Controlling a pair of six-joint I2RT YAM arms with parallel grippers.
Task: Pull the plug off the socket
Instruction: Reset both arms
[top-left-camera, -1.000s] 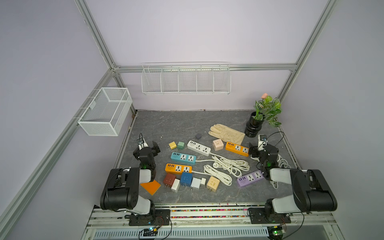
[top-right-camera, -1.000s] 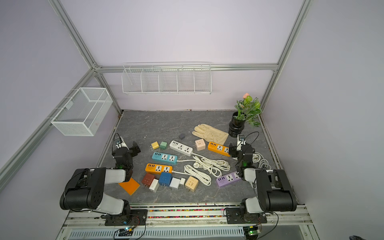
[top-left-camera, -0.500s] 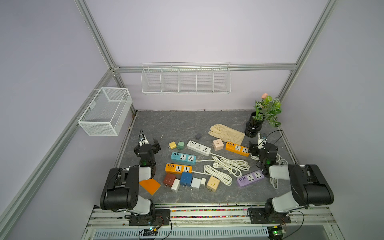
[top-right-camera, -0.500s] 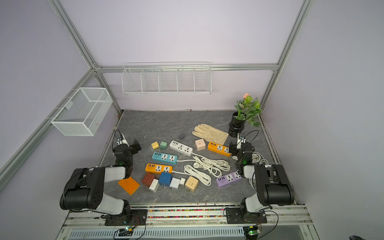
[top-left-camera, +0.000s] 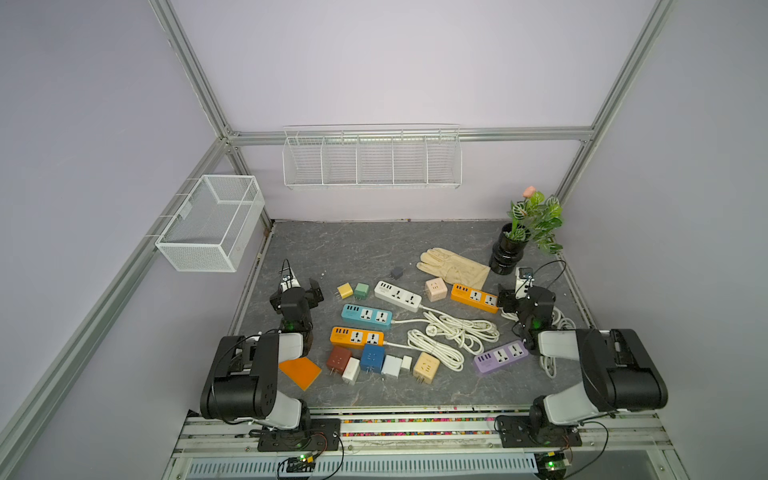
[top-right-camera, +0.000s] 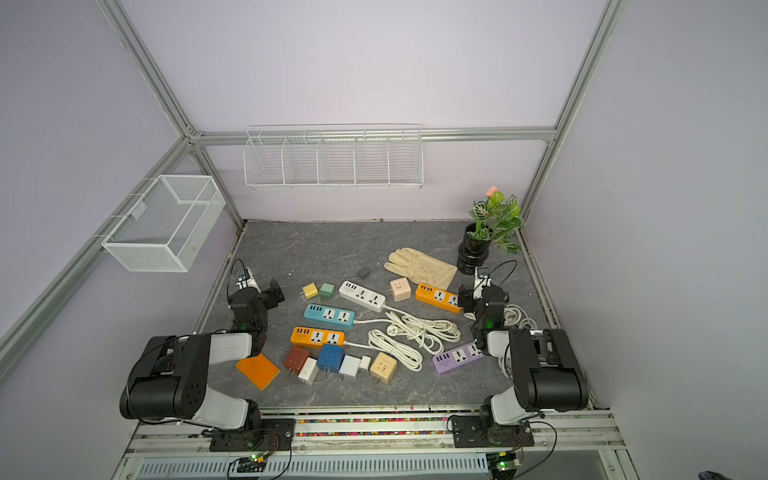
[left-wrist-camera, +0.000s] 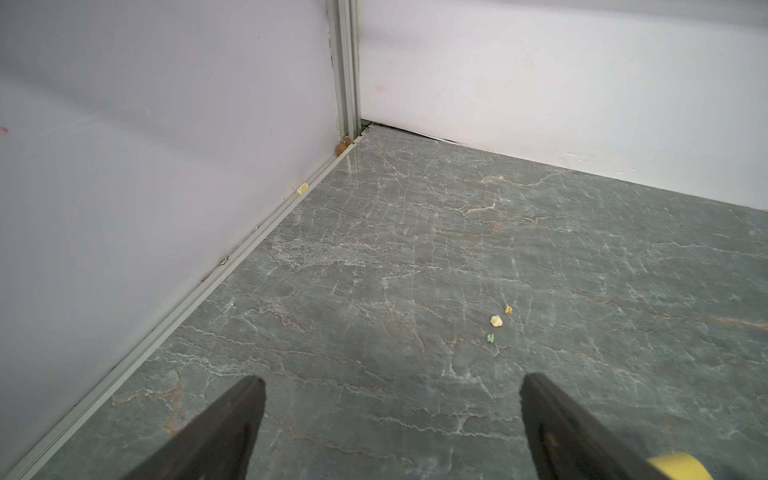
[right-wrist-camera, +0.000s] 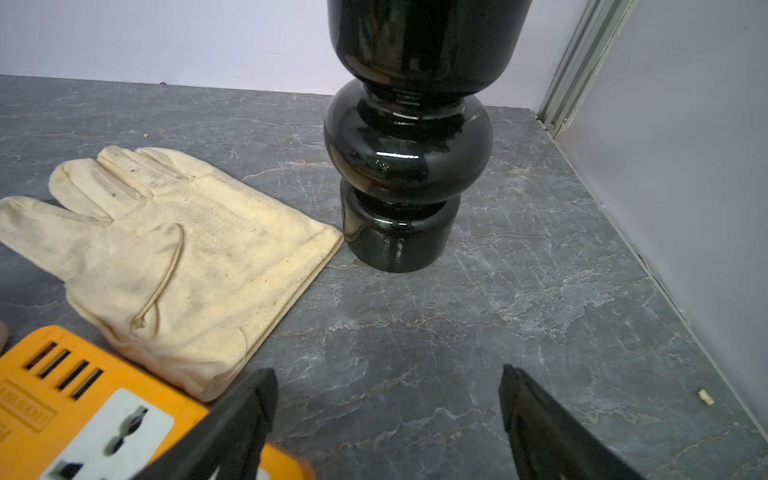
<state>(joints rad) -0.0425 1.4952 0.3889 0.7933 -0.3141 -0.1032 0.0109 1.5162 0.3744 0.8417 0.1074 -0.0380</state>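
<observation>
the left pincer (left-wrist-camera: 392, 377) is held wide open near the desk's (left-wrist-camera: 415, 249) left edge, over bare stone – nothing is gripped or touched. the right pincer (right-wrist-camera: 386, 370) is likewise spread wide and empty by the right edge. one finger (right-wrist-camera: 232, 424) is seen over the end of an orange socket strip (right-wrist-camera: 83, 415), but contact cannot be told. loose plugs (top-left-camera: 371, 357) are laid in a row near the front edge, just before a second orange strip (top-left-camera: 357, 336) – whether any is seated in a socket cannot be told.
</observation>
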